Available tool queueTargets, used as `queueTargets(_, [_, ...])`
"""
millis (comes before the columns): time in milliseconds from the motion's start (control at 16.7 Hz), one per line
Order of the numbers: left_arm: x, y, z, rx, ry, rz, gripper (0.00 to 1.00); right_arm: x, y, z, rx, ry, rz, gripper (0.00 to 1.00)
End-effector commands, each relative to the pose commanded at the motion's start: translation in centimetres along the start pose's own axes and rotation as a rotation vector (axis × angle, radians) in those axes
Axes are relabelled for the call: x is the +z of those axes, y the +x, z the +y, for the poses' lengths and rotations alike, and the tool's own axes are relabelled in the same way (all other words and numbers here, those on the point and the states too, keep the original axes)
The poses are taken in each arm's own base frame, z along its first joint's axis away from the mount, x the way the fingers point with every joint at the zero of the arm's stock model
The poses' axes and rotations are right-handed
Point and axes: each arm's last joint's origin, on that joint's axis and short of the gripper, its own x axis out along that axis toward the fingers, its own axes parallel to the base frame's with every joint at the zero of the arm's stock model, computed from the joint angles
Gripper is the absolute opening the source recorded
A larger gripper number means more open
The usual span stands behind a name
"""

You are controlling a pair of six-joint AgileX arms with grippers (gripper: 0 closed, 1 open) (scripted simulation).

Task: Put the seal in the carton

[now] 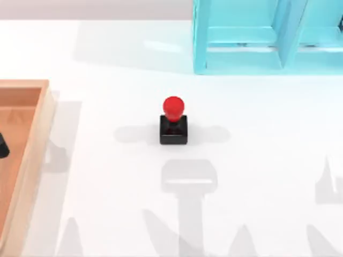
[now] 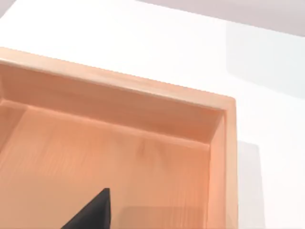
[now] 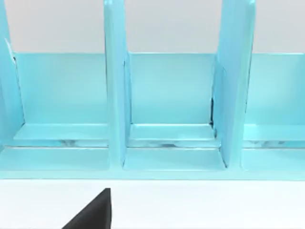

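White table [image 1: 257, 160], bare around the middle. Big pale blue divided rack [image 1: 268, 37] at the far right of the table; the right wrist view looks straight into its compartments [image 3: 171, 95]. Carton [image 1: 40, 139] at the table's left edge, tan walls, orange-brown floor, partly cut off by the frame; the left wrist view looks down into its corner [image 2: 224, 124], nothing lying on the floor there.

Seal [image 1: 173, 121] stands upright near the table's centre, red knob on top of the black block, well apart from the carton and from the rack. Nothing touches it.

Left gripper: a dark tip [image 1: 2, 145] pokes in over the carton's floor at the left edge, and a black finger [image 2: 93, 212] sits low in the left wrist view. Whether that claw is spread or pressed together, cannot tell. Right gripper: one black finger [image 3: 93, 212] in the right wrist view, facing the rack; spread or pressed, cannot tell.

Progress: judged nothing done. Seal not grasped and not in the carton. Left to do: reach the seal, pinch it, carry it left, set it inside the carton.
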Motion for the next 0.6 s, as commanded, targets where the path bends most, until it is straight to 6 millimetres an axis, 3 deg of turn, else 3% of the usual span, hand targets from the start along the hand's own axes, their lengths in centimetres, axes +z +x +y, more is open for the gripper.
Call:
queueTargets(360, [8.5,6.6,-3.9,0.097,-0.101,0.391,1.0,0.0,0.0,0.0,0.0,0.0,0.0,1.0])
queueTargets(600, [11.6,13.0,-8.0,0.163,-0.115,0.617,1.0,0.0,0.0,0.0,0.0,0.0,0.0,1.0])
